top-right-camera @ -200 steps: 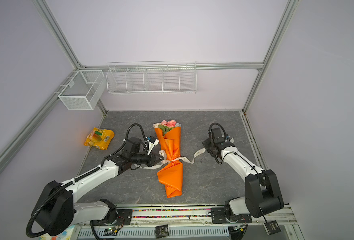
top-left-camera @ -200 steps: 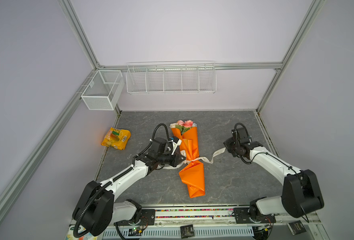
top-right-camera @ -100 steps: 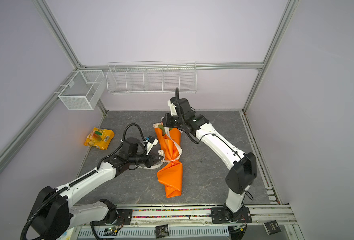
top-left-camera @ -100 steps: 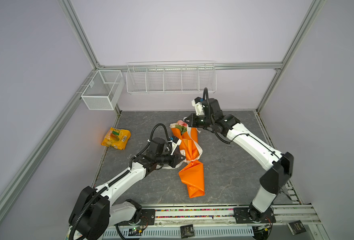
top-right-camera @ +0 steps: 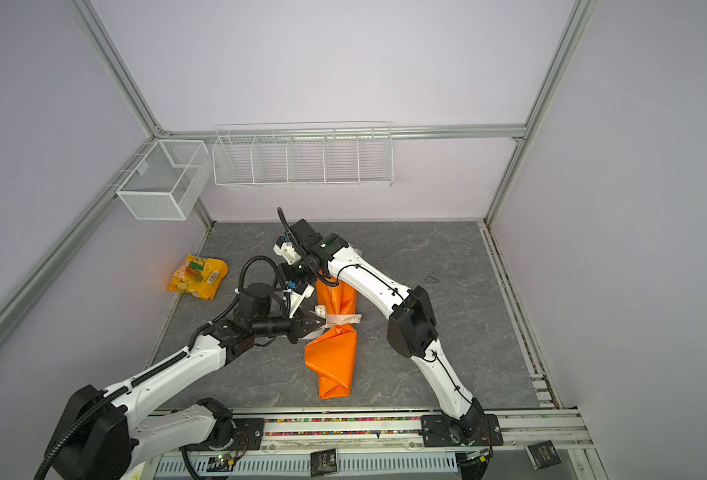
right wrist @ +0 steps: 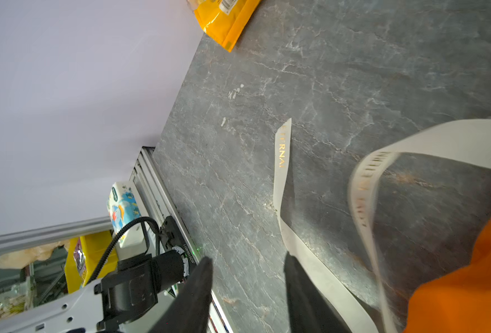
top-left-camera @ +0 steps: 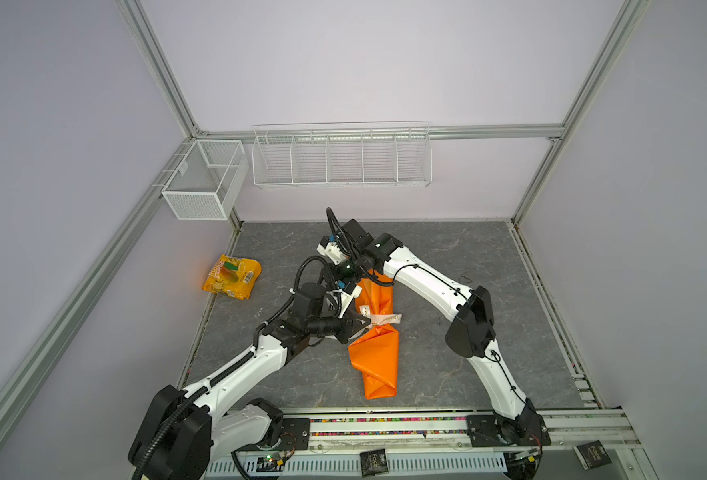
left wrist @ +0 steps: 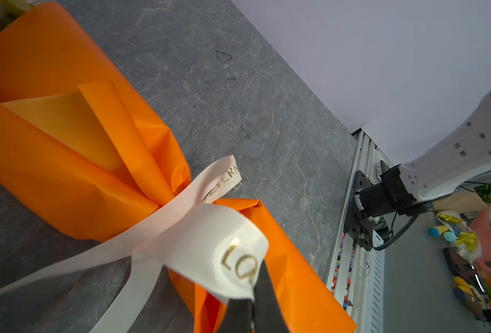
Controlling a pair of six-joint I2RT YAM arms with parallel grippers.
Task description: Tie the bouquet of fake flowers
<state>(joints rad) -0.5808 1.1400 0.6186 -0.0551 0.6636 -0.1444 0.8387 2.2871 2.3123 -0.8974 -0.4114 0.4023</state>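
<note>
At the near edge of the counter [top-left-camera: 447, 257], a rail [top-left-camera: 385, 424] is fixed, and both arm bases are mounted on it. Just beyond the rail, near the middle of the counter, the bouquet [top-left-camera: 374, 357] is laid flat. It is wrapped in orange paper, with its folded narrow end turned toward the rail and its wider end turned toward the back wall.

The paper is gathered at the waist by a cream ribbon [top-left-camera: 385, 319] printed with gold letters. A short tail of the ribbon is spread to the right of the waist in both top views. The left end effector [top-left-camera: 358, 326] is held level at the left of the waist. In the left wrist view its fingers [left wrist: 263, 302] are seen pressed together on a loop of the ribbon [left wrist: 209, 230], close above the paper [left wrist: 65, 144].

Farther back, the right end effector [top-left-camera: 345, 270] is reached across the middle and held over the bouquet's wide end, so the flowers are hidden in both top views. In the right wrist view its fingers [right wrist: 198, 288] are seen apart, with only bare counter between them. A ribbon tail [right wrist: 281, 161] is laid just beside one finger; whether it is touched cannot be told.

A yellow snack bag [top-left-camera: 231, 277] is laid at the left edge, well apart from the bouquet. A wire rack [top-left-camera: 341, 156] is hung on the back wall, and a mesh basket [top-left-camera: 204, 183] on the left frame.
</note>
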